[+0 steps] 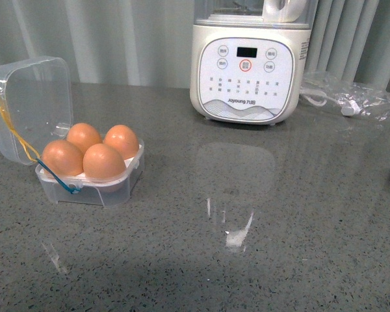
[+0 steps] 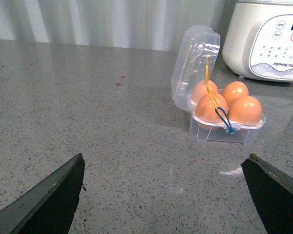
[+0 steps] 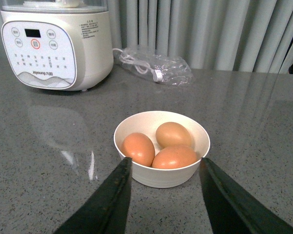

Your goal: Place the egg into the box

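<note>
box [image 1: 110,192]: lid open, four eggs [image 1: 104,161] fill it, ahead of left gripper [image 2: 164,160].
left gripper: spread wide, empty.
right gripper [image 3: 166,162]: spread, empty.
bowl [image 3: 161,179]: three eggs [image 3: 173,157], beyond right fingertips [image 3: 123,170]; only right wrist view shows it.

Our left gripper [image 2: 166,157] and right gripper [image 3: 165,160] show dark, flat, tapering fingers, seemingly matte black.

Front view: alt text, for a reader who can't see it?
A clear egg box, lid open, holds four brown eggs at the left of a grey counter. A white appliance stands at the back, a bagged cable beside it. Neither arm shows.
</note>
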You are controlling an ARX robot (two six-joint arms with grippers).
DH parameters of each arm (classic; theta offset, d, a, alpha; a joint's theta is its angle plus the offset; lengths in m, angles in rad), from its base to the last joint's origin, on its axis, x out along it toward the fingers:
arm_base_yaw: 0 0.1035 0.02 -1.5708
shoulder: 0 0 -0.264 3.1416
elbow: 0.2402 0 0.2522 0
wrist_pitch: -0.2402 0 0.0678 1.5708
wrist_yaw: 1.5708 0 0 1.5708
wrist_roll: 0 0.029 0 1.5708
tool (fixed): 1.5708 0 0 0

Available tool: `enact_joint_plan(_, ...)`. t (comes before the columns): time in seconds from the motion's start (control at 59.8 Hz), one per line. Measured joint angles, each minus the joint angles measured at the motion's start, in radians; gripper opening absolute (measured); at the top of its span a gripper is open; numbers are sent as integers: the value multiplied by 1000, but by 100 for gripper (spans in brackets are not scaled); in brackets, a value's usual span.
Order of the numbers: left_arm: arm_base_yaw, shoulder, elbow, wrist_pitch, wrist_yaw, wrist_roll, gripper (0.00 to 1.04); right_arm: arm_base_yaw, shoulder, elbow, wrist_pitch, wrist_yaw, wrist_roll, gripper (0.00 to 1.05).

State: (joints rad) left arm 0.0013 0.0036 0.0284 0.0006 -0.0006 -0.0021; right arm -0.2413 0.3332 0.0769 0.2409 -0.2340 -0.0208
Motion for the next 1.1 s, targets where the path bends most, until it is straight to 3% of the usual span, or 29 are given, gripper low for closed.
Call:
enact_joint_plan(0.184, 0, 0, 0, 0, 0, 0, 98, 90, -92, -27, -51, 88, 8, 3)
enact_joint_plan(0.318, 0, 0, 0, 0, 0, 0, 98, 198, -130, -38, -80, 222, 10, 3)
enact_joint_plan(0.401, 0, 0, 0, 0, 2, 0, 98, 235, -173, -62, -88, 223, 10, 3)
enact_joint_plan(0.502, 0, 0, 0, 0, -1, 0, 98, 237, -301, -72, -235, 232, 10, 3)
enact_joint_plan(1.103, 0, 0, 0, 0, 0, 0, 98, 238, -329, -72, -240, 232, 10, 6)
